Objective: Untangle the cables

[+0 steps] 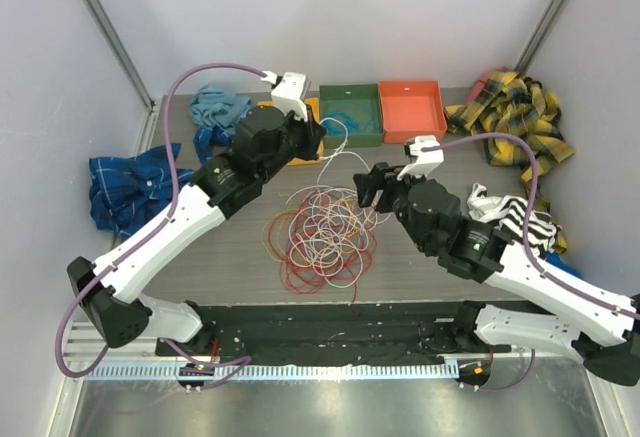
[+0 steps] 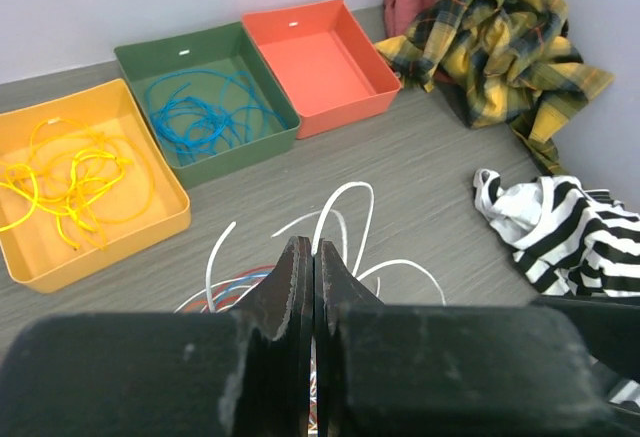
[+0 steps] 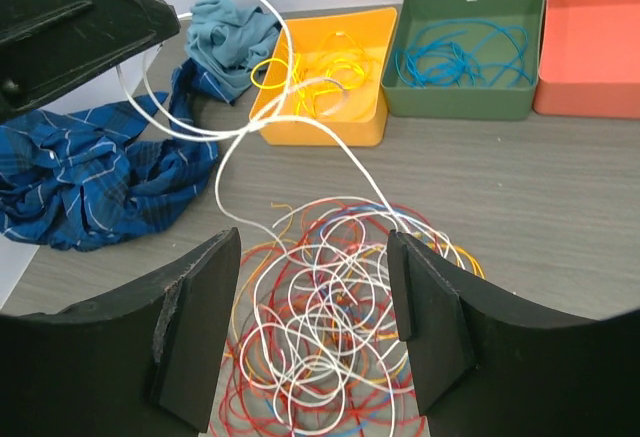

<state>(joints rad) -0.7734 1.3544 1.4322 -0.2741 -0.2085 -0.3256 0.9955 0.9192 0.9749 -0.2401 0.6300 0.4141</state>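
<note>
left fingers (image 2: 295, 292) pinched shut on a white cable (image 3: 300, 127), raised toward the far edge of the surface (image 1: 230, 267); right fingers (image 3: 200, 327) spread wide over the cables (image 1: 325, 237). Pile sits mid-surface.

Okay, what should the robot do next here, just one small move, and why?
Probably move the open right gripper to the white cable raised above the pile and grasp it: the shut left gripper seems to hold a white cable that runs down into that pile.
</note>
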